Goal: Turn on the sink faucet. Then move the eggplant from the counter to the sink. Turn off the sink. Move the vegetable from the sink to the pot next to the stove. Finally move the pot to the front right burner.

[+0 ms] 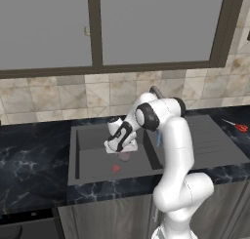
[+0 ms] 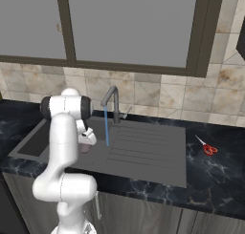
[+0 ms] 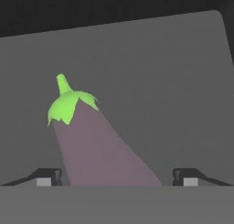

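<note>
Here the white arm bends down over the sink [image 1: 93,157], with the gripper [image 1: 118,146] low inside the basin. In the hand view its two dark fingertips [image 3: 49,176] stand wide apart near the bottom corners, and the eggplant [image 3: 98,147] lies between them without either tip touching it, so the jaws are open and grip nothing. The eggplant is pale purple with a bright green cap and stem, its stem end pointing away from the hand, and it lies against the grey floor of the basin. In the left base view a bit of its purple body shows just under the gripper, close to the small red drain [image 1: 115,168], which sits a little nearer to the front edge.

The sink faucet [image 2: 112,104] stands at the far edge of the sink, to the right of the gripper, and a thin blue stream of water [image 2: 106,128] falls from its spout. The ribbed drainboard [image 2: 143,149] stretches to the right of the basin. Well to the right, on the black veined counter [image 2: 225,166], lie red-handled scissors [image 2: 207,147]. Beige tiles [image 1: 73,99] and a dark-framed window [image 1: 97,28] fill the far wall
</note>
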Available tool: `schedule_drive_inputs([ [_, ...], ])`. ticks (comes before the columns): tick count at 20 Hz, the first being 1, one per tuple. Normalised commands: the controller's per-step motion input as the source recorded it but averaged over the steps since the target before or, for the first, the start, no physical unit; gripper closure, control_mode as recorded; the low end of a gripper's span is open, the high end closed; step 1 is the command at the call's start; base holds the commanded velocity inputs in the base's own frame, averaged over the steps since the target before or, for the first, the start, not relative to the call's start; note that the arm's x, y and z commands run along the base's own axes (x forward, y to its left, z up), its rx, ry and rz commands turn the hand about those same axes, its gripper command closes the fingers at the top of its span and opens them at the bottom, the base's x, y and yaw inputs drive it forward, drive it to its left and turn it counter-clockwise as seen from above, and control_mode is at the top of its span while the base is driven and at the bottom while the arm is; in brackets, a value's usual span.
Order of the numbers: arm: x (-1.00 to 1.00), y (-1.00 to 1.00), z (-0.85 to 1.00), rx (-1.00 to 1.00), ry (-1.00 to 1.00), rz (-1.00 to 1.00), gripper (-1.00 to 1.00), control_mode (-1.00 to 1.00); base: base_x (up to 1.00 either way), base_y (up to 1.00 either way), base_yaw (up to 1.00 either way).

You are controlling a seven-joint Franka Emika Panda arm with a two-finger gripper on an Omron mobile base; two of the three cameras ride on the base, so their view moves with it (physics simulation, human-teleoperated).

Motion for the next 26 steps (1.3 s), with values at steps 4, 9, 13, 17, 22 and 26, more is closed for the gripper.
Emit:
schedule_drive_inputs([
  [4,0.00,0.00,0.65,0.00,0.00,0.00,-1.00,-1.00,0.00,0.00,0.00],
  [9,-0.10,-0.05,0.71,0.00,0.00,0.00,-1.00,-1.00,0.00,0.00,0.00],
  [13,-0.23,-0.15,0.62,0.01,0.00,0.00,-1.00,-1.00,0.00,0.00,0.00],
  [17,-0.31,-0.10,0.80,0.01,-0.01,0.00,-1.00,-1.00,0.00,0.00,0.00],
  [22,-0.26,-0.05,0.90,0.01,-0.04,0.01,-1.00,-1.00,0.00,0.00,0.00],
  [26,-0.43,-0.15,0.67,0.00,-0.04,0.01,-1.00,-1.00,0.00,0.00,0.00],
])
